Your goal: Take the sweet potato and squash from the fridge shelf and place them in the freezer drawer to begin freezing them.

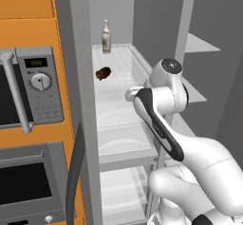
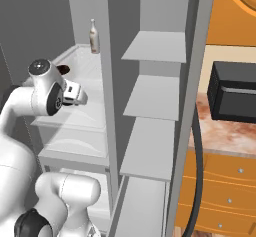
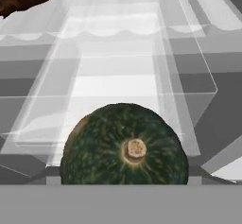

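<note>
So in the hand view the squash [image 3: 124,145] sits right up against the camera, dark green with yellowish flecks and its pale stem stub facing the lens. It covers the spot where the fingertips would rise, so I honestly can't tell whether the pincer is wide, narrow, or already clamped on it. From the base views the pincer [image 2: 75,92] is at the front part of the fridge shelf [image 1: 121,70], hidden in the left base view behind the arm's own wrist, so no help there either.

Just past the squash, the ribbed frosted glass of the fridge shelf runs away from the pincer, with clear bins [image 3: 142,29] with curved fronts showing through below and beyond it.

A bit further in and off to the pincer's left lies the sweet potato [image 1: 103,72], a reddish-brown lump resting on the shelf, apart from the squash. In the hand view it peeks in at the top left corner.

Furthest back, near the rear edge of the same shelf, a pale bottle [image 1: 106,37] stands upright, well apart from the pincer and beyond the sweet potato.

Outside the fridge, to the pincer's left, there's an orange cabinet with a microwave [image 1: 33,86] built in.
</note>
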Available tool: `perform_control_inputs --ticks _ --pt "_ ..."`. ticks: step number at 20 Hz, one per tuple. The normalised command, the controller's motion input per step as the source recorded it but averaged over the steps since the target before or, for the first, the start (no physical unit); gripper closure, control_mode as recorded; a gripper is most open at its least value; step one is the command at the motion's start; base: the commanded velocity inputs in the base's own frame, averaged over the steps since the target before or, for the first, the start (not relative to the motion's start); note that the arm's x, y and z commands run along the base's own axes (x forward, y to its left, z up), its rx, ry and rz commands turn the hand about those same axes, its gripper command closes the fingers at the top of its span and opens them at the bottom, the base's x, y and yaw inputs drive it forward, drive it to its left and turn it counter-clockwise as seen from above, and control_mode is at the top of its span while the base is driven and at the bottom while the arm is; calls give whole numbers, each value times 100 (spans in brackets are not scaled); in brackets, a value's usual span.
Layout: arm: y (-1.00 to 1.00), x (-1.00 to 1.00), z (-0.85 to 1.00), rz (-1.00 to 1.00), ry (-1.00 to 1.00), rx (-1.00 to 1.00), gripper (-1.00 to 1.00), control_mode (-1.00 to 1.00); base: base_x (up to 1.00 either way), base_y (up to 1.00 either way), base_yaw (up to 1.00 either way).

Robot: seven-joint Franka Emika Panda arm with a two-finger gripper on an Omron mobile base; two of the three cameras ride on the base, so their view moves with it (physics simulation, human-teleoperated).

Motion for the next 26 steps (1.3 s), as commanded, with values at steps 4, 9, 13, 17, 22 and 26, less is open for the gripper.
perform_control_inputs --ticks 4,9,13,17,22,26 --pt "2 -20 -12 0 5 1 100 100 -25 0 -2" --pt "0 0 0 0 0 0 100 100 -100 0 -16" --pt "0 0 0 0 0 0 100 100 -78 0 -24" --pt "0 0 0 0 0 0 100 100 -16 -15 -27" --pt "-55 21 -42 -21 16 7 100 -100 0 0 0" --pt "-45 30 -69 -18 25 0 100 -100 0 0 0"
